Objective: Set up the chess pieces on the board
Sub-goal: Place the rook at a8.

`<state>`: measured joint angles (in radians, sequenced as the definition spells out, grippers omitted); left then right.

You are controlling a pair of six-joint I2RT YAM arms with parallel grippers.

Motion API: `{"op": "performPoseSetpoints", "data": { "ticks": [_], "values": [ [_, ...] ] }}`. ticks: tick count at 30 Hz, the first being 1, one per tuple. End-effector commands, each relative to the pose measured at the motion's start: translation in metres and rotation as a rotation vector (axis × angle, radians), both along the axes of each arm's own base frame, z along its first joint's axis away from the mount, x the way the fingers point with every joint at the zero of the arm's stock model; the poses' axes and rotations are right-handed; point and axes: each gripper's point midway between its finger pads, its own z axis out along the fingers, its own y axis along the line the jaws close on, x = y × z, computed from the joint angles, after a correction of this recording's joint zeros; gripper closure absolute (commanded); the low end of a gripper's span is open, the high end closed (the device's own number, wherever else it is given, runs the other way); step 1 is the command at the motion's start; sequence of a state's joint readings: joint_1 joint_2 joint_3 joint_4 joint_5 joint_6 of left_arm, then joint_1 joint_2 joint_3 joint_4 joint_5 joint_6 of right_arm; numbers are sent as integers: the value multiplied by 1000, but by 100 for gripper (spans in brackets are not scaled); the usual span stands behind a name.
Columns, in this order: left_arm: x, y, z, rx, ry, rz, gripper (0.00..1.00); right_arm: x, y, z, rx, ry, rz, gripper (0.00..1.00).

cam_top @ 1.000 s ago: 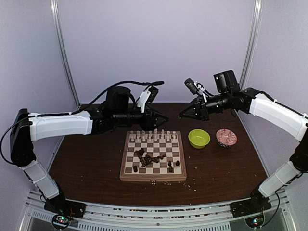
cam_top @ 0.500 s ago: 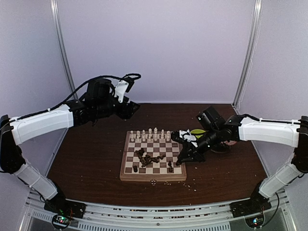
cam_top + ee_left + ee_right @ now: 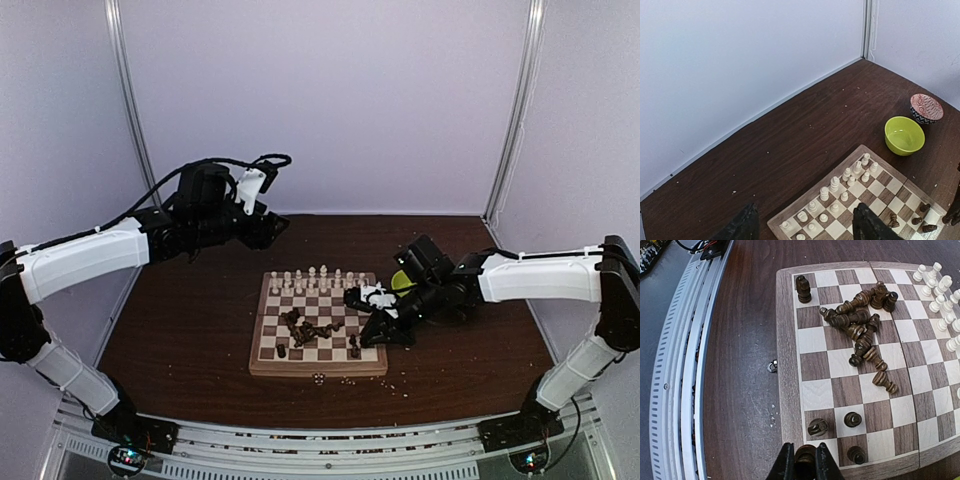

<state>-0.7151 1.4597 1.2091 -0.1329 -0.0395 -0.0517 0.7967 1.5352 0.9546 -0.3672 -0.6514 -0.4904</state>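
The board (image 3: pixel 318 371) lies mid-table. Cream-white chess pieces (image 3: pixel 310 280) stand in two rows along its far side. Dark brown chess pieces (image 3: pixel 305 325) lie heaped near the board's middle, a few standing apart. In the right wrist view the heap (image 3: pixel 860 325) lies on the board (image 3: pixel 785 365). My right gripper (image 3: pixel 805 465) is shut on a dark brown piece (image 3: pixel 805 455) over the near right corner square. In the top view the right gripper (image 3: pixel 372 335) hangs low there. My left gripper (image 3: pixel 270 225) hovers open and empty behind the board's far left; its wrist view shows the left gripper (image 3: pixel 806 227) above the white rows (image 3: pixel 847 177).
A lime-green bowl (image 3: pixel 904 135) and a red patterned bowl (image 3: pixel 926 107) stand right of the board; the right arm covers most of them from above. Pale crumbs (image 3: pixel 350 380) lie along the board's near edge. A metal rail (image 3: pixel 680 365) borders the table front.
My right arm has swung down from above the bowls to the board's near right corner. The left arm pulled back to the far left and its gripper opened wider.
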Motion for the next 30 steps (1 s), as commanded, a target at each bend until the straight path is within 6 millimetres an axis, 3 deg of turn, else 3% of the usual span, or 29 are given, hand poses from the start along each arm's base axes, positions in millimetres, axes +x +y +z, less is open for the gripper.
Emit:
{"op": "performPoseSetpoints", "data": {
  "ticks": [1, 14, 30],
  "values": [
    [-6, -3, 20, -39, -38, -30, 34, 2, -2, -17, -31, -15, -3, 90],
    [-9, -6, 19, -42, -22, -52, 34, 0, -5, -41, -92, 17, 14, 90],
    [-12, -9, 20, -55, -13, -72, 34, 7, -6, -50, -114, 21, -13, 89]
  ]
}}
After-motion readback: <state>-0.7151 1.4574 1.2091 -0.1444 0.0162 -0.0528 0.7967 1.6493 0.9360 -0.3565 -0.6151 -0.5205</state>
